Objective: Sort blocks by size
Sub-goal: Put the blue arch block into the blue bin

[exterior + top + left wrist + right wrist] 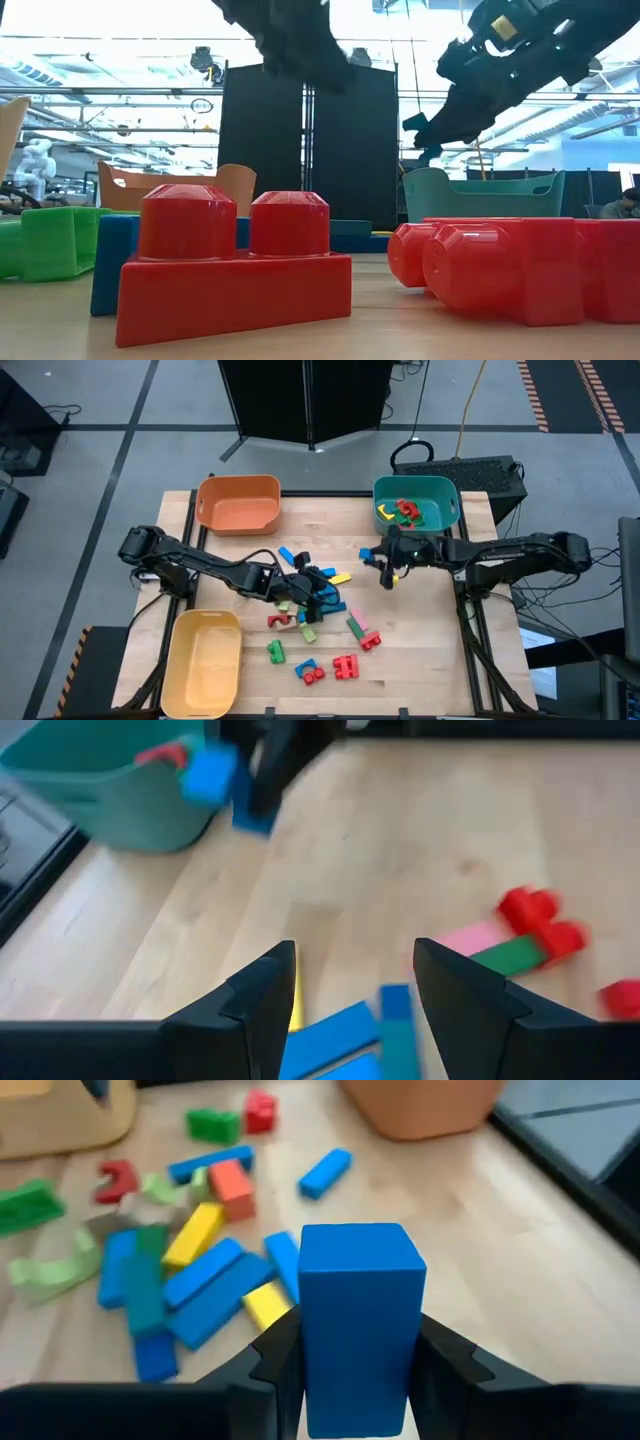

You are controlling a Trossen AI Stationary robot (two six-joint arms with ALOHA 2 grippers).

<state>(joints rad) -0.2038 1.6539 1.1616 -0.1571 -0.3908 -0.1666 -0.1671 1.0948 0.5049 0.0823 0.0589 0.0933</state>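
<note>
While my right gripper (350, 1370) clamps a blue block (355, 1320) just beside the teal bin (440, 520), I see my left gripper (350, 1010) open and empty over the block pile (310, 595) mid-bench (440, 660).

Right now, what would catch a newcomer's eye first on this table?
The jumble of colourful blocks mid-table, with the left hand hovering open over it. Next, the right hand gripping a blue block beside the teal bin, which already holds a few pieces. The orange bin and the yellow bin look empty.
</note>
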